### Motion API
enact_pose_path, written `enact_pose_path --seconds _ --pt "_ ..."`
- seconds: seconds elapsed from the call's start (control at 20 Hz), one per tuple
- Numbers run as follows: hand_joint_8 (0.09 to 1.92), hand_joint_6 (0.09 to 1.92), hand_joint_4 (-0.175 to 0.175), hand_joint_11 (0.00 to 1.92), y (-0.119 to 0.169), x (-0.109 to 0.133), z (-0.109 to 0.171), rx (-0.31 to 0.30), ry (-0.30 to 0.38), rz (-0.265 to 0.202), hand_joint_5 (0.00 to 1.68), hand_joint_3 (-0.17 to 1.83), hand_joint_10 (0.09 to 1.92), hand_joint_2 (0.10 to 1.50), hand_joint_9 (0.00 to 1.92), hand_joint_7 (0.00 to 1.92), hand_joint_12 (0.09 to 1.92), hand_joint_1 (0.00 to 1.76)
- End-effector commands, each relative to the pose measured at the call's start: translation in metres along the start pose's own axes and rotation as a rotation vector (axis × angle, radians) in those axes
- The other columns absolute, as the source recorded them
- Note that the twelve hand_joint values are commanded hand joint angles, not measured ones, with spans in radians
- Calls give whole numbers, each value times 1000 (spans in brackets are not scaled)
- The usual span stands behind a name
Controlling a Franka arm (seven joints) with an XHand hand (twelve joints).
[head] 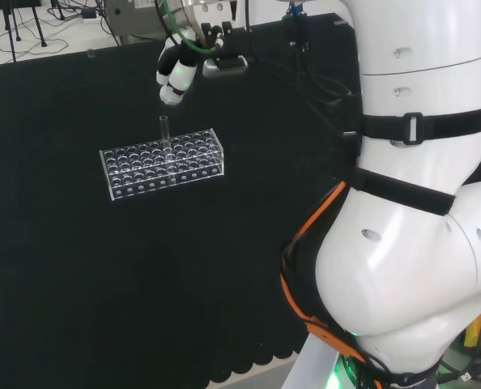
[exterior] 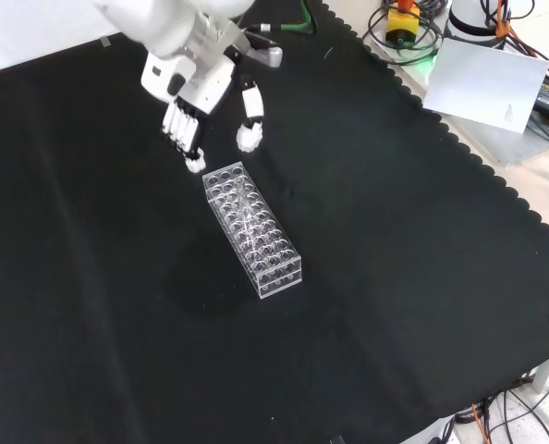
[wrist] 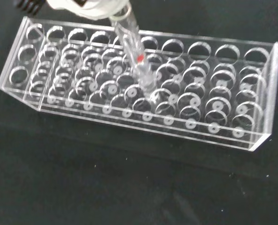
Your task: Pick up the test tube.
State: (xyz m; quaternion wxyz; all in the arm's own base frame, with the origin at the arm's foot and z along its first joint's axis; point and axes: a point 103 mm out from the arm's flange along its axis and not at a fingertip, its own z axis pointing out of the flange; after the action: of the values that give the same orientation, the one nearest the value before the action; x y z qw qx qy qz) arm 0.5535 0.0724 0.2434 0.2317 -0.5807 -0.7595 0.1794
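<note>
Glass test tube (head: 164, 130), light, slippery, fragile, upright in rack (head: 163, 162); hand (exterior: 193, 109) hovers above, fingers spread; pinch its exposed top.

No readable text, label or number shows on anything here.

Lab bench: rack (head: 163, 162), cables (exterior: 399, 37).

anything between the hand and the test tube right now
Nothing. In the head view the hand hangs just above the test tube, which stands upright in the clear rack; the gap between is bare.
</note>
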Motion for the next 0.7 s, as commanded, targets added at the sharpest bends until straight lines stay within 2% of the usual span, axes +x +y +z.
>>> enact_pose_path --seconds 0.05,0.7 --pt "1012 692 -175 262 12 10 18 67 -28 -35 321 618 989 736 363 482 1471 870" --pt "1013 767 -175 263 16 19 47 129 -11 -36 348 632 987 733 378 516 1472 878"
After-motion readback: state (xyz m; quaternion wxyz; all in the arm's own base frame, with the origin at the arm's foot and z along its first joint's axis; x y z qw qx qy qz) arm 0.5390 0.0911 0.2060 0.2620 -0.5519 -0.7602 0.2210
